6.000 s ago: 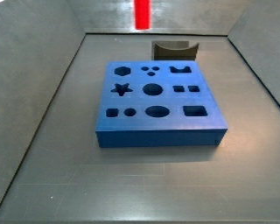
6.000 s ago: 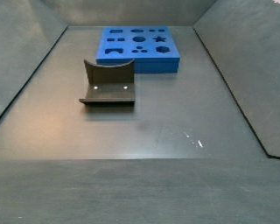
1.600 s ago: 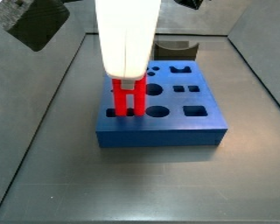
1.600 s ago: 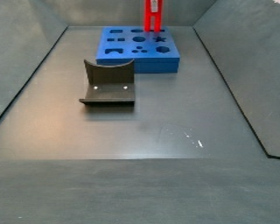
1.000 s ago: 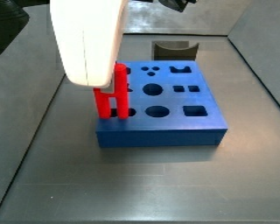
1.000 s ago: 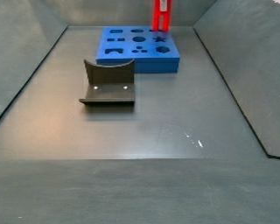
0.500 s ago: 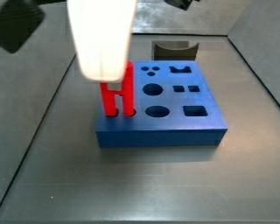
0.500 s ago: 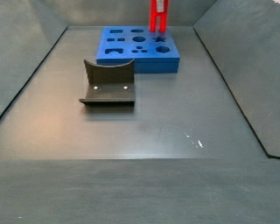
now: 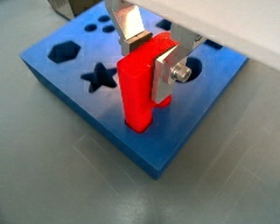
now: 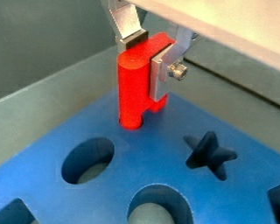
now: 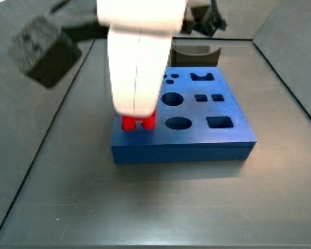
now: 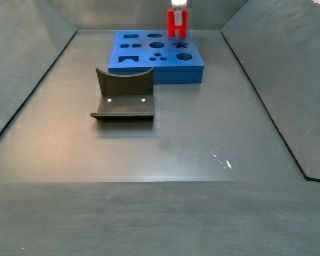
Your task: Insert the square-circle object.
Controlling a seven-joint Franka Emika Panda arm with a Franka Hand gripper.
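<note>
The peg [image 9: 140, 87] is bright red plastic, long and slim, made of two bars joined side by side. It stands straight up, its long way running up and down. In both wrist views its low end meets the top of the blue block [image 9: 78, 96], close to the block's edge and beside the star hole [image 9: 99, 78]. I cannot tell if the end is inside a hole yet.

The gripper [image 9: 153, 52] is right above the block. Its two silver fingers [image 10: 164, 66] are closed part way and squeeze the top of the peg between them.

In a side view only the peg's red foot [image 11: 136, 124] shows under the big white arm [image 11: 132, 56], at about 8 o'clock on the block [image 11: 197, 141]. In a side view the peg [image 12: 178, 22] stands at the block's [image 12: 143, 70] far right corner, far back on the floor.

The block has many shaped holes, like a star, a hexagon [image 9: 64, 51] and round ones [image 10: 88, 159]. All those holes look empty.

A dark curved piece [image 12: 123, 96] sits on the grey floor [image 12: 163, 150], close to the block.
</note>
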